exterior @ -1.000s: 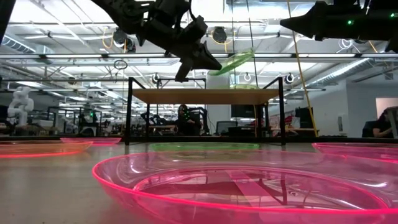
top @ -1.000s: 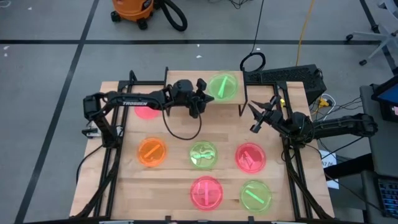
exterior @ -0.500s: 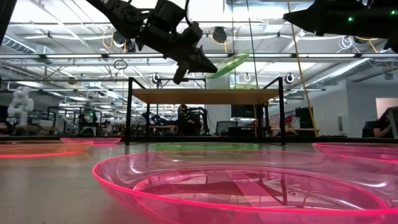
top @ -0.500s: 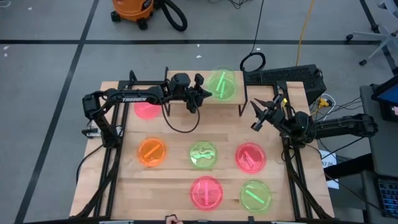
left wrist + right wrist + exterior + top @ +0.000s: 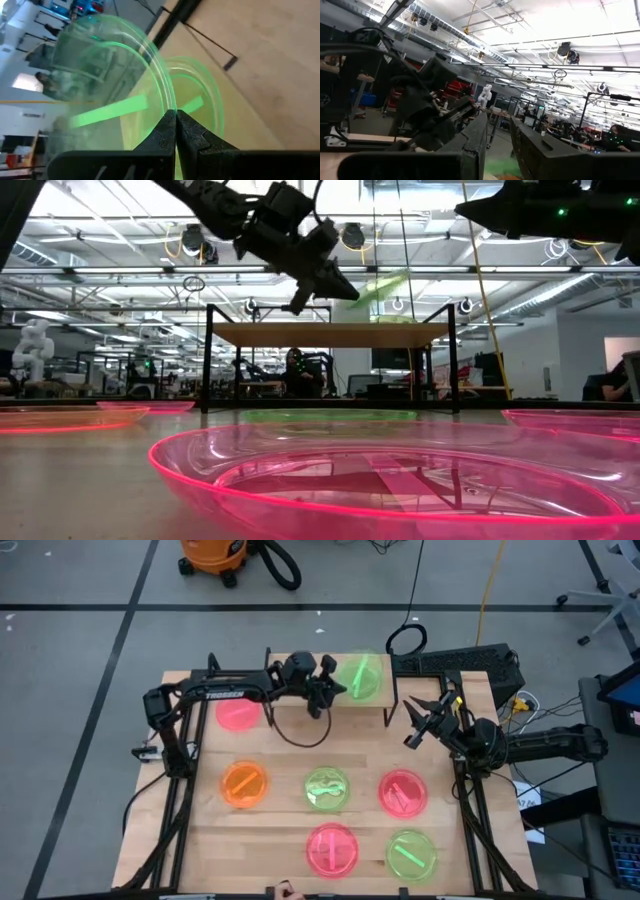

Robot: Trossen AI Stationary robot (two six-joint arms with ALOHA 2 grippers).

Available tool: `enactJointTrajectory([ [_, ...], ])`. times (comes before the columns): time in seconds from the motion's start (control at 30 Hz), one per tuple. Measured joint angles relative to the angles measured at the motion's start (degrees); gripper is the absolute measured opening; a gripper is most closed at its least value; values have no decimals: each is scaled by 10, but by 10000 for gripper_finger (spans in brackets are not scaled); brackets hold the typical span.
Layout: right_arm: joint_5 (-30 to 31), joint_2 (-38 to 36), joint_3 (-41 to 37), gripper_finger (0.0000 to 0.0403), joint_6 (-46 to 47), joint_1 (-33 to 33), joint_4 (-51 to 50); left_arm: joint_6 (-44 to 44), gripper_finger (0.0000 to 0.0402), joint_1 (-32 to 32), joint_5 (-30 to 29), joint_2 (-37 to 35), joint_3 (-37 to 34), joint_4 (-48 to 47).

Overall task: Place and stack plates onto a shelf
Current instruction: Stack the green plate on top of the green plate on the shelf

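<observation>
Both arms are dark, jointed tubes. The left arm (image 5: 225, 693) carries white lettering and a looping black cable (image 5: 290, 730); its pincer (image 5: 175, 117) has ridged black fingers.

My left gripper (image 5: 338, 690) pinches a green plate (image 5: 361, 677) by its rim over the shelf (image 5: 300, 715) at the table's (image 5: 280, 840) far edge. My right gripper (image 5: 411, 723) waits just beside the shelf's right end, fingers apart.

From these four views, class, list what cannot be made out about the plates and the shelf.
- Held green plate: blurred in the low view.
- Plate already on the shelf: one or several, hidden under the held plate.
- Pink plate: partly covered by the left arm, high view.
</observation>
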Motion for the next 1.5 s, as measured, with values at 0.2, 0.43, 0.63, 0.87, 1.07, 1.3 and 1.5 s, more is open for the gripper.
enactJointTrajectory([
  [0.2, 1, 0, 0, 70, 10, 0, -10, 13, 1, -5, -18, 33, 79, -119],
  [0.43, 1, 0, 0, 70, 11, 0, -22, -1, 1, -6, -31, 42, 83, -140],
  [0.63, 1, 0, 0, 70, 11, 0, -21, -17, 17, -8, -31, 43, 83, -138],
  [0.87, 1, 0, 0, 70, 10, 0, -21, -21, 34, -9, -51, 43, 83, -144],
  [1.07, 1, 0, 0, 70, 11, 0, -21, -25, 37, -9, -67, 43, 83, -144],
  [1.3, 1, 0, 0, 70, 11, 0, -22, -26, 38, -10, -77, 43, 83, -144],
  [1.5, 1, 0, 0, 70, 11, 0, -22, -27, 38, -15, -89, 43, 83, -144],
])
